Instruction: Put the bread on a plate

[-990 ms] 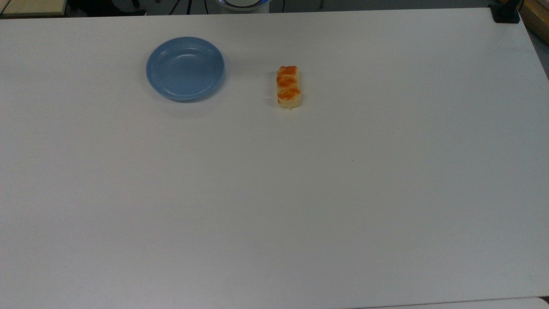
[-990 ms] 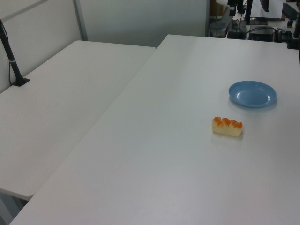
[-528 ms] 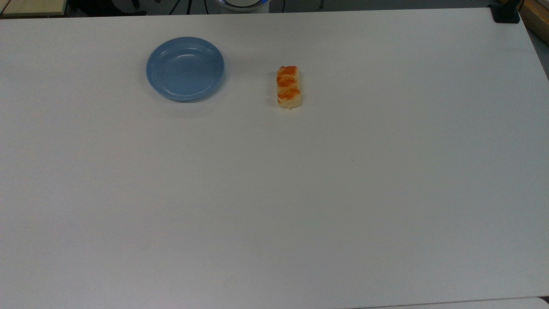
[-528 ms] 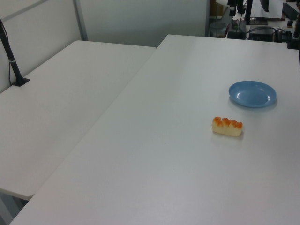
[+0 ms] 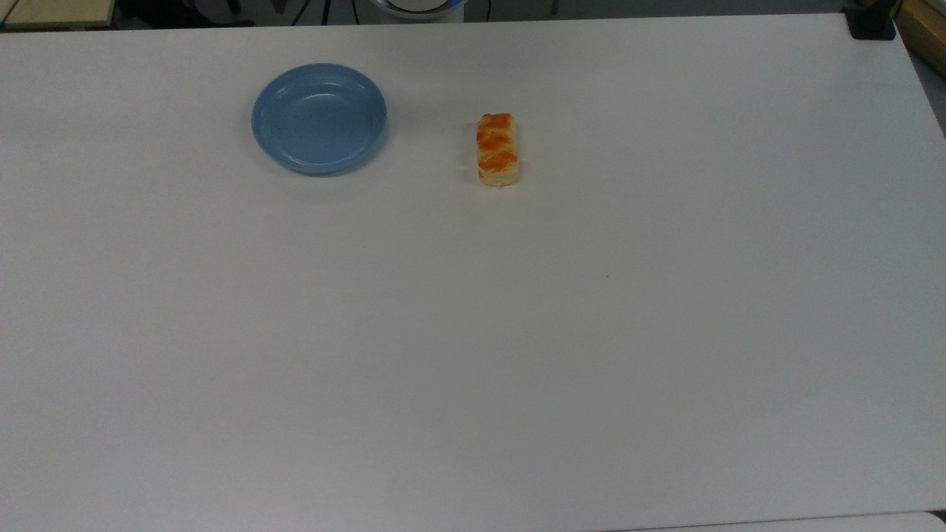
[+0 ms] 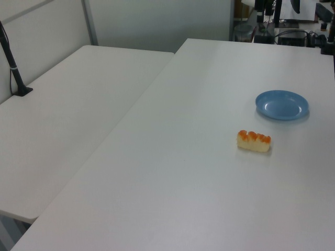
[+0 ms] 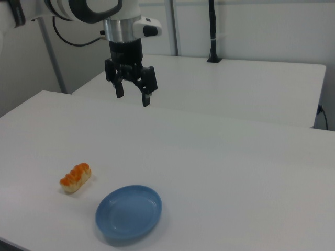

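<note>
Plain white table [image 5: 473,355], noticed zero movement over the last second: found the bread [image 5: 497,149] lying flat in the top view's upper middle, well apart from the empty plate [image 5: 319,118] at upper left. Spotted the gripper [image 7: 133,97] hanging high at the right view's upper left, fingers spread and holding nothing, so figured on no pickup started yet. Couldn't find any brand or readable writing anywhere.
</note>
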Available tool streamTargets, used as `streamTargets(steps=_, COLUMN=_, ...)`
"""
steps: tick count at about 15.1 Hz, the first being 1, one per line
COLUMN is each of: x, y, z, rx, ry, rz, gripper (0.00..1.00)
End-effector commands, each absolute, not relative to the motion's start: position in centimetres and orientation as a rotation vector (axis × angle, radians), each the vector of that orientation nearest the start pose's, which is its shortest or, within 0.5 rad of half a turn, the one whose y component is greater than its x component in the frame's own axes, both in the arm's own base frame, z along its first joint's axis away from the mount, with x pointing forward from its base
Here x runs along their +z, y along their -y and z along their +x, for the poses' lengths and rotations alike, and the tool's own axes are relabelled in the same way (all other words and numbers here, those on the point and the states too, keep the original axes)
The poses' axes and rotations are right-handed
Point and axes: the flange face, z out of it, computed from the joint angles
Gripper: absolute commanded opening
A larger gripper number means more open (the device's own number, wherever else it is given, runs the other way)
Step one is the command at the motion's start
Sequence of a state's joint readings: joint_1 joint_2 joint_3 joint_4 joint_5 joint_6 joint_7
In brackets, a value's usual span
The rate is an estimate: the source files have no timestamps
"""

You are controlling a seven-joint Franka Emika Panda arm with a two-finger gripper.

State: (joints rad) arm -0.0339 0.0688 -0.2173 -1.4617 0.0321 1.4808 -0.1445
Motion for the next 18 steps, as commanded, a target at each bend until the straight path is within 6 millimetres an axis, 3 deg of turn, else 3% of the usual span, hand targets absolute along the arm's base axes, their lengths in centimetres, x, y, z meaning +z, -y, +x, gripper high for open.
streamTargets(steps=1, x=60.7, y=10.6, z=56.0, rx=0.134, ry=-0.095, rz=-3.123, gripper=1.00)
streamTargets(steps=4, x=59.3, y=8.0, z=56.4, rx=0.177, ry=-0.045, rz=-3.120, gripper=1.00)
streamTargets(steps=7, x=58.6, y=5.9, z=57.0, rx=0.156, ry=-0.111, rz=-3.120, gripper=1.00)
streamTargets(steps=13, x=54.1, y=-2.3, z=56.8, rx=0.232, ry=-0.142, rz=-3.125, gripper=1.00)
streamTargets(steps=17, x=52.1, y=-6.2, z=57.1, rx=0.168, ry=-0.237, rz=-3.124, gripper=1.00)
streamTargets(steps=18, x=50.9, y=-8.0, z=57.1, rx=0.158, ry=-0.251, rz=-3.123, gripper=1.00)
